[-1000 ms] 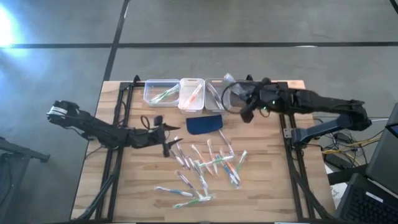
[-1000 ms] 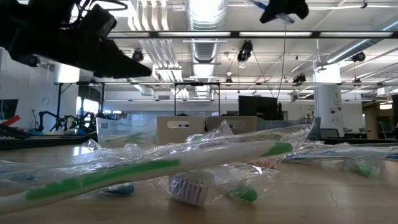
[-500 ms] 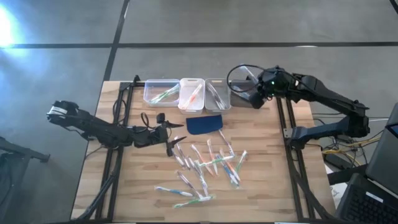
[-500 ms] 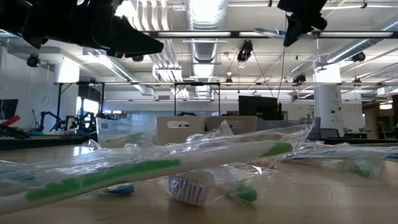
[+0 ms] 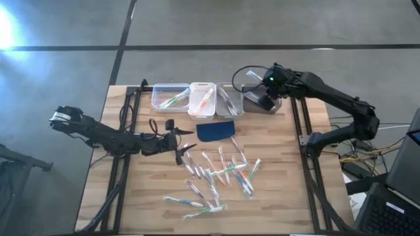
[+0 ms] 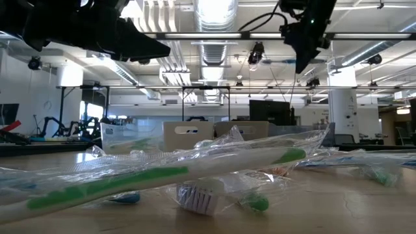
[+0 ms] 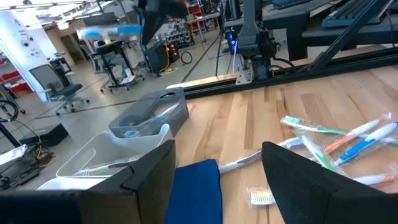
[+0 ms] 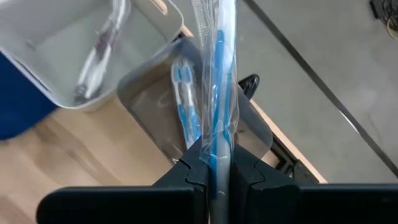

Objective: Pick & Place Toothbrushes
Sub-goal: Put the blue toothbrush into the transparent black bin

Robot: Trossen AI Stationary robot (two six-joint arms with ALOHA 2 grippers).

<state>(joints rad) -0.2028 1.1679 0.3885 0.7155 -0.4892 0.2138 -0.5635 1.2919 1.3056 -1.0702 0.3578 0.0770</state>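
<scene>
Right pincer [image 8: 216,163] clamps a wrapped blue toothbrush [image 8: 217,81] above the grey bin [image 8: 155,106]; left pincer [image 5: 182,145] open

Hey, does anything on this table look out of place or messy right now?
Nothing damaged. The loose toothbrushes lie scattered at crossed angles on the table, not yet binned. The dark blue pad sits slightly askew beside the bins.

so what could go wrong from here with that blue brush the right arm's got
The right gripper pinches the wrapped blue toothbrush only at its lower end, so the long free part could swing and land on the grey bin's rim rather than inside. The loose clear wrapper might also cling to the fingers on release. The left gripper hangs open over the scattered toothbrushes, well clear of it.
</scene>
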